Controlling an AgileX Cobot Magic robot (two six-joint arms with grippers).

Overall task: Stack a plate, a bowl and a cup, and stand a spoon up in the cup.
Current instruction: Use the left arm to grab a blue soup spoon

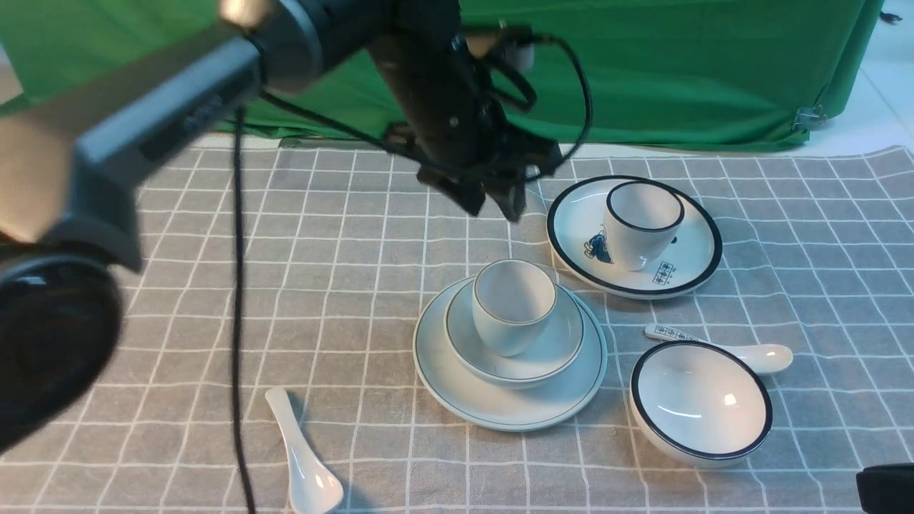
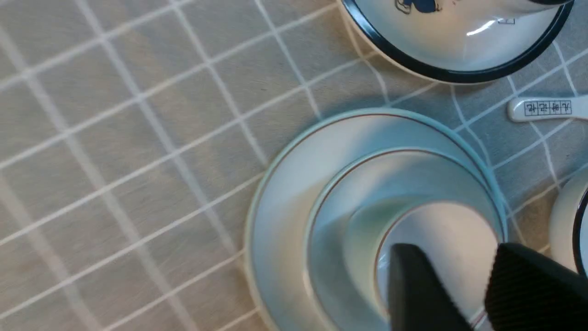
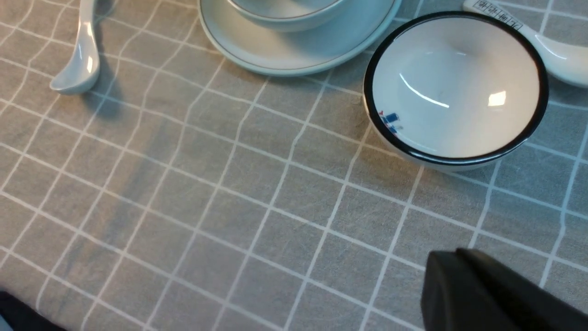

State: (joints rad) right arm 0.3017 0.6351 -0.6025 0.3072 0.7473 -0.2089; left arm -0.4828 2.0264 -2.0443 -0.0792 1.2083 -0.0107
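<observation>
In the front view, your left jaws hang parted and empty, raised above and behind the cup (image 1: pixel 513 303) and clear of it. The cup stands upright in the bowl (image 1: pixel 564 346), and the bowl rests on the plate (image 1: pixel 439 357), all on the grey checked cloth (image 1: pixel 321 285) over the desk. The spoon (image 1: pixel 303 460) lies flat on the cloth to the left of the stack and nearer the robot. It is well apart from the stack and from both jaws. Only a dark corner of the right arm (image 1: pixel 885 489) shows at the near right.

In the left wrist view, the two jaws stand apart with nothing between them. The cup's (image 2: pixel 441 230) open mouth lies below the gap, ringed by the bowl (image 2: pixel 330 239) and the plate (image 2: pixel 275 207).

In the right wrist view, the right jaws show only as one dark block over bare cloth, so you cannot tell whether they are closed. The spoon (image 3: pixel 82 50) lies far from them, and the black-rimmed bowl (image 3: pixel 455 92) lies nearer.
</observation>
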